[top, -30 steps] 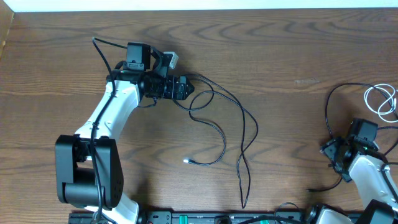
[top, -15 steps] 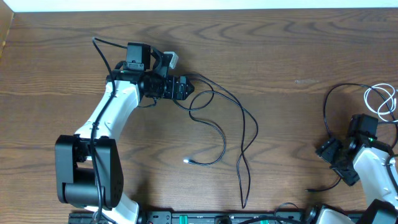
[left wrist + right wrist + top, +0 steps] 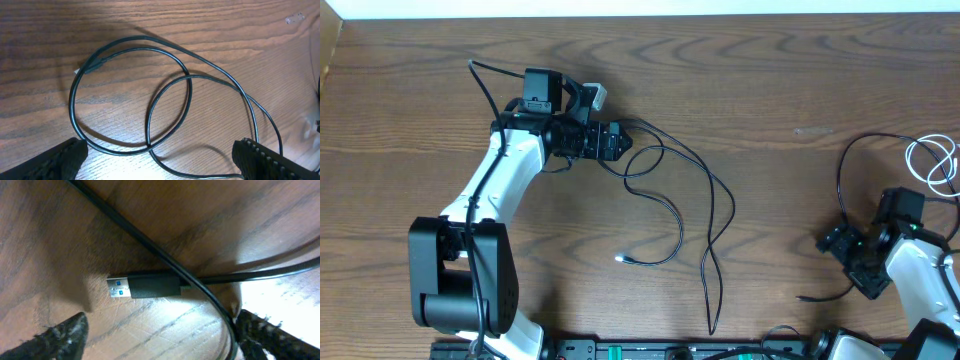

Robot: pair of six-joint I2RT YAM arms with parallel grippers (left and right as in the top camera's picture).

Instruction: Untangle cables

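Black cable (image 3: pixel 189 76): on worktop (image 3: pixel 770 80), overlapping loops starting just beside left fingers (image 3: pixel 60 157), trailing right and toward front edge.
White cable (image 3: pixel 910 158): coiled far right of left fingers, at worktop edge.
Left fingers: spread wide, holding nothing, loops lying ahead of tips.
Right fingers (image 3: pixel 60 335): far right of left fingers, apart, empty. Black USB plug (image 3: pixel 145 286) flat on worktop between them.
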